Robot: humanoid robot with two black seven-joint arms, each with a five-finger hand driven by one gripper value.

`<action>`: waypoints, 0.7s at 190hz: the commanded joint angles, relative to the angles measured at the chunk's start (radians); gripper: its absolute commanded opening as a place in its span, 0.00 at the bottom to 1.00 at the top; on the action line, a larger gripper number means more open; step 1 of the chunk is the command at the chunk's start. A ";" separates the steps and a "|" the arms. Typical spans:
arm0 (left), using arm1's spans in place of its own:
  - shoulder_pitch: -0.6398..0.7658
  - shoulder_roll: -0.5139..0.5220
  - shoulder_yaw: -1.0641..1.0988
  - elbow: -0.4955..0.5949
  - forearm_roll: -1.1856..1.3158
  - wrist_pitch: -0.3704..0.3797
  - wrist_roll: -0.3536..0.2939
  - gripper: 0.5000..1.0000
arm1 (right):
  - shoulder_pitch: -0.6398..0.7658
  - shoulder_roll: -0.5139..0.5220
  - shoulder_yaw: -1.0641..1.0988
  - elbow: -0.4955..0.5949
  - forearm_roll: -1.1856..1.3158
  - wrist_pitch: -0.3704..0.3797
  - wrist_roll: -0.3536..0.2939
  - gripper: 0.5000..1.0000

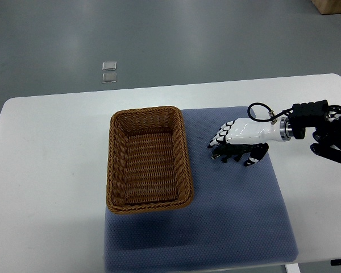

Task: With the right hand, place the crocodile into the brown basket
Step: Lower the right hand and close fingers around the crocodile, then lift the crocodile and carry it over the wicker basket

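A small dark green crocodile (228, 153) shows against the blue mat (233, 216), to the right of the brown wicker basket (116, 170). My right hand (234, 149) comes in from the right edge and sits directly over the toy. Its fingers (219, 136) curl down on the toy's far side, and the thumb (253, 158) is at the near side, but the hand is still mostly open over the crocodile. Much of the toy is hidden under the palm. I cannot tell if it is lifted off the mat. The basket is empty.
The white table (45, 170) carries the mat and basket. Two small clear squares (109, 71) lie on the grey floor beyond the table. A cardboard box corner (334, 5) shows at the top right.
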 commanded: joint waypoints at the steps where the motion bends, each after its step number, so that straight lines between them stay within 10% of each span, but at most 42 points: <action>1: 0.000 0.000 0.000 0.004 0.000 0.000 0.000 1.00 | 0.004 0.006 0.000 -0.011 -0.008 0.000 0.000 0.77; 133: 0.000 0.000 0.001 0.005 0.000 0.000 -0.001 1.00 | 0.032 0.021 -0.063 -0.054 -0.010 -0.018 0.000 0.54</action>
